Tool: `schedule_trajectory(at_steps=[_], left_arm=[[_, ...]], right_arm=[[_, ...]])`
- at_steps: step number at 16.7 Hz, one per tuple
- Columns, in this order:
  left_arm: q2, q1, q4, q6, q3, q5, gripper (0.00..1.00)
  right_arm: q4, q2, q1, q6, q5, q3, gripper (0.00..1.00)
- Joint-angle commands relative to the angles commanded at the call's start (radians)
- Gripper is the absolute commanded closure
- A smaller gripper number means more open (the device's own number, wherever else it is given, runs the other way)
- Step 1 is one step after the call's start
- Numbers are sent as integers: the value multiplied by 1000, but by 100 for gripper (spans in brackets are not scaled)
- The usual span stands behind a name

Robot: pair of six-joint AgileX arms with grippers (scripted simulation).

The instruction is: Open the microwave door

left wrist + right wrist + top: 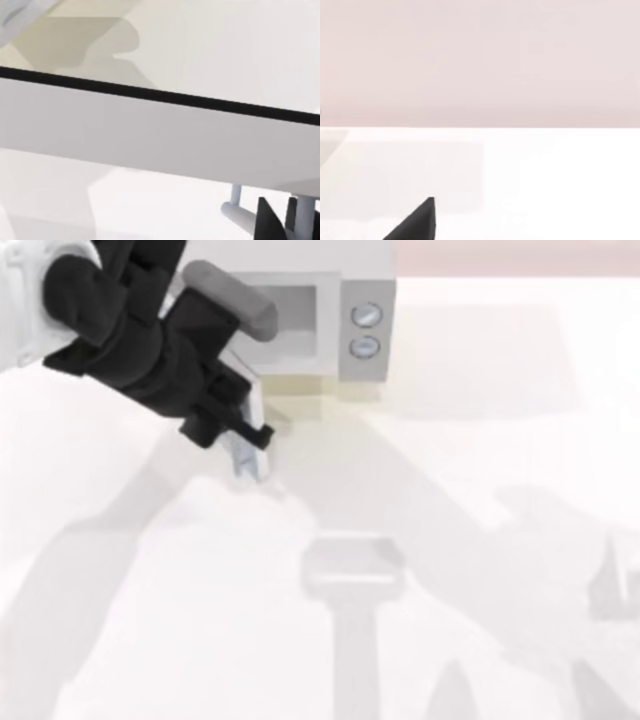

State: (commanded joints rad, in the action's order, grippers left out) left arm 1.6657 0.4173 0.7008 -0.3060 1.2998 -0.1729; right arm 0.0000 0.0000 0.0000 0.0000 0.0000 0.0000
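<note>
white desk (450,540) carries the microwave (300,300) at top centre, its microwave door (245,425) swung well outward. left tool (245,435) grasps the handle; next, keep pulling along the arc.

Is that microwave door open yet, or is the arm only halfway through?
Mostly done: the door has swung well out from the microwave, and the oven's cavity shows in the top view. In hand: the left gripper is at the door's handle, out at the door's free edge. Left: perhaps a little more swing, then letting go. The right arm is off to the side, with only a fingertip showing.
</note>
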Motion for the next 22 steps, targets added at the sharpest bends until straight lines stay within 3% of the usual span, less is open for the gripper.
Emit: schedule_trajectory(at_steps=[15,22], left_arm=[[0,0,0,0,0,0,100],[-20,-41,24,-103,-18,-55,100]], right_arm=[[0,0,0,0,0,0,0],[0,0,0,0,0,0,0]])
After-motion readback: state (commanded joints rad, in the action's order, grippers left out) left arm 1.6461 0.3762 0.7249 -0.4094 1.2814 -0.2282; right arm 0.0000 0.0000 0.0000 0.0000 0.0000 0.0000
